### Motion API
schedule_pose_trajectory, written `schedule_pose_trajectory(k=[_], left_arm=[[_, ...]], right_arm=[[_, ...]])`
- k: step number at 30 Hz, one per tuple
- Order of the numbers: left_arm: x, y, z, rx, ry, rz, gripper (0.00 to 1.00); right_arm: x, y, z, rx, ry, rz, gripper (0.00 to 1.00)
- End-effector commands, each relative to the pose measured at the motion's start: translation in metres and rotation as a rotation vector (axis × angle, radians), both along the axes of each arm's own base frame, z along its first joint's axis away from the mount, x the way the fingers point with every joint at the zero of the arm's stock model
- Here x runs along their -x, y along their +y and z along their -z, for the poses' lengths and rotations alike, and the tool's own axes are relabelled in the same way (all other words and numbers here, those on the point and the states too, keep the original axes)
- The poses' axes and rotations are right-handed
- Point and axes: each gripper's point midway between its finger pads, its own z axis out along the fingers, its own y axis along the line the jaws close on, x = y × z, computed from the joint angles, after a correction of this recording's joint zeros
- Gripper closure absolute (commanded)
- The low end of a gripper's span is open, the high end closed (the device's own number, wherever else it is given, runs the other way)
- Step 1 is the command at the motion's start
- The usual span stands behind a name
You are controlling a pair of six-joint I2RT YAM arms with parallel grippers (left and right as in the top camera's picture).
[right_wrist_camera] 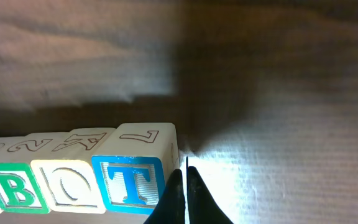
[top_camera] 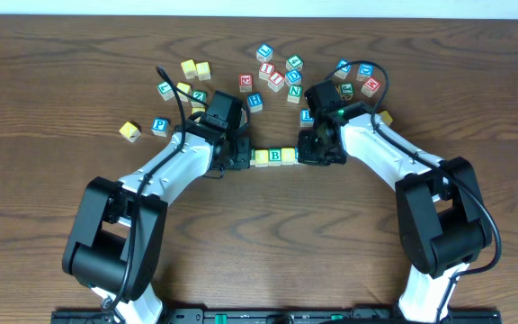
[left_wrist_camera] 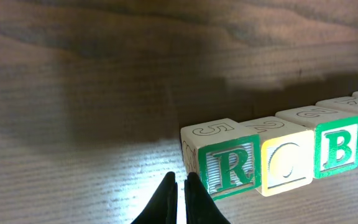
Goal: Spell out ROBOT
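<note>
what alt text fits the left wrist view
Letter blocks in a row, R block, O block, B block, run off the right edge on a wood table. The left gripper, shut, sits beside the R block.

White arms with black joints, black cables and slim black fingers.

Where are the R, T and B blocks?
White wooden block with green R [left_wrist_camera: 229,169]: left wrist view, on the R's face.
White wooden block with blue T [right_wrist_camera: 129,182]: right wrist view, on the T's face.
White wooden block with green B [left_wrist_camera: 337,149]: left wrist view, on the B's face.
</note>
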Motion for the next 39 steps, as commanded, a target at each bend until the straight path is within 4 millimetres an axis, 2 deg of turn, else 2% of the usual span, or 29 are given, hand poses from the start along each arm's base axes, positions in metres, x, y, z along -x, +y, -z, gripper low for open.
schedule_pose_trajectory(k=[1, 5, 7, 11, 15, 18, 20, 21, 23, 24, 25, 26, 28, 31, 35, 39], left_arm=[[0.006, -0.017, 0.006, 0.060, 0.023, 0.055, 0.92], [0.006, -0.017, 0.008, 0.057, 0.028, 0.054, 0.93], [0.002, -0.008, 0.005, 0.058, 0.027, 0.029, 0.92], [-0.018, 0.018, -0.023, 0.069, -0.039, -0.018, 0.92], [-0.022, 0.028, -0.042, 0.068, -0.086, -0.008, 0.93], [-0.023, 0.058, -0.086, -0.001, -0.145, -0.007, 0.92], [-0.028, 0.101, -0.136, -0.079, -0.241, -0.101, 0.91], [-0.027, 0.129, -0.171, -0.095, -0.331, -0.176, 0.65], [-0.019, 0.161, -0.209, -0.106, -0.434, -0.268, 0.42], [-0.014, 0.176, -0.224, -0.109, -0.474, -0.309, 0.02], [-0.008, 0.187, -0.233, -0.114, -0.494, -0.341, 0.01], [-0.005, 0.195, -0.240, -0.117, -0.513, -0.364, 0.01], [-0.001, 0.203, -0.246, -0.121, -0.532, -0.387, 0.01], [-0.003, 0.204, -0.243, -0.123, -0.523, -0.390, 0.01], [-0.002, 0.204, -0.243, -0.123, -0.522, -0.391, 0.01], [-0.002, 0.204, -0.243, -0.123, -0.522, -0.391, 0.01]], right_arm=[[0.005, 0.025, -0.002, -0.090, 0.015, -0.024, 0.99], [0.005, 0.024, -0.002, -0.085, 0.021, -0.017, 0.99], [0.005, 0.018, -0.004, -0.082, 0.027, -0.003, 0.98], [-0.011, -0.008, -0.021, -0.060, -0.033, 0.052, 0.98], [-0.022, -0.026, -0.042, -0.066, -0.091, 0.087, 0.98], [-0.028, -0.047, -0.090, -0.075, -0.213, 0.032, 0.95], [-0.024, -0.065, -0.127, -0.061, -0.299, -0.009, 0.85], [-0.017, -0.084, -0.160, -0.045, -0.375, -0.021, 0.69], [-0.002, -0.110, -0.196, -0.007, -0.451, 0.033, 0.38], [0.007, -0.121, -0.211, 0.008, -0.482, 0.058, 0.17], [0.018, -0.130, -0.230, 0.008, -0.525, 0.080, 0.01], [0.028, -0.138, -0.246, 0.007, -0.567, 0.101, 0.01], [0.045, -0.146, -0.265, 0.008, -0.612, 0.124, 0.01], [0.077, -0.148, -0.296, -0.003, -0.705, 0.128, 0.01], [0.082, -0.149, -0.302, -0.005, -0.729, 0.129, 0.01], [0.087, -0.147, -0.290, -0.009, -0.668, 0.125, 0.01]])
